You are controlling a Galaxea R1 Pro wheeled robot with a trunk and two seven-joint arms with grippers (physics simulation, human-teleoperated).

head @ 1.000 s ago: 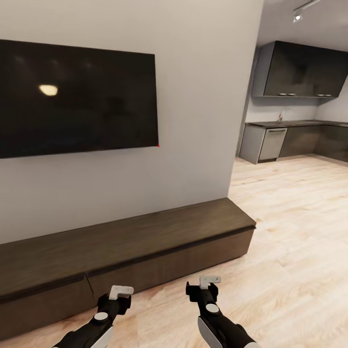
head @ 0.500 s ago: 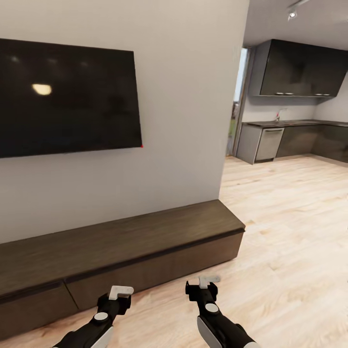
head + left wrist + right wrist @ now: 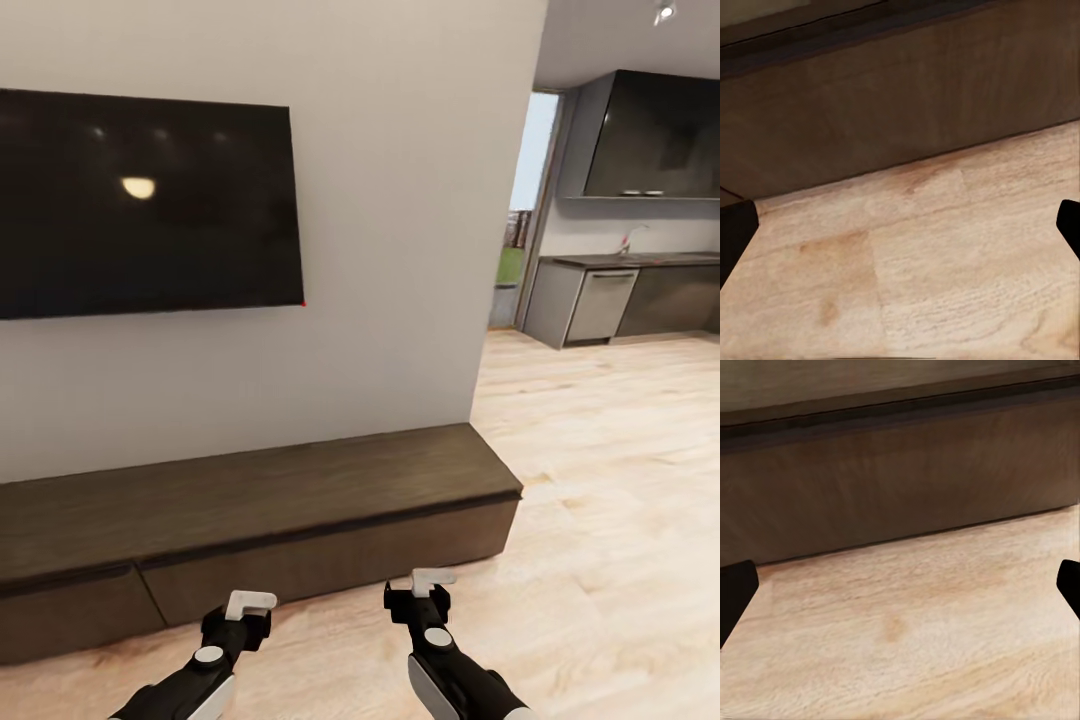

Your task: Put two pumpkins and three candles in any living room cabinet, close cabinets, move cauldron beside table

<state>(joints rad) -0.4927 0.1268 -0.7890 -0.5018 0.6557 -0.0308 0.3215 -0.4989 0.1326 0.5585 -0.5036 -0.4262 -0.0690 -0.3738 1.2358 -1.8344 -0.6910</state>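
Note:
The cabinet (image 3: 300, 490) is a long, low, dark brown unit along the wall under the TV, and its plain drawer fronts look shut. My left gripper (image 3: 250, 605) and right gripper (image 3: 432, 580) hang low over the wood floor just in front of it. Both are open and hold nothing. In the left wrist view the gripper (image 3: 900, 232) faces the cabinet front (image 3: 900, 97), with its dark fingertips (image 3: 735, 236) far apart. The right wrist view has the same spread gripper (image 3: 900, 592) before the cabinet front (image 3: 900, 487). The pumpkins, candles and cauldron are out of view.
A large black TV (image 3: 140, 205) hangs on the grey wall above the cabinet. Pale wood floor (image 3: 620, 480) runs right past the wall's end to a kitchen with grey cupboards (image 3: 650, 135), a dishwasher (image 3: 598, 305) and a bright doorway (image 3: 515, 230).
The whole picture has shifted, so the camera has moved: the wall's end and kitchen now sit further right, with more of the doorway showing. Both grippers hold the same pose.

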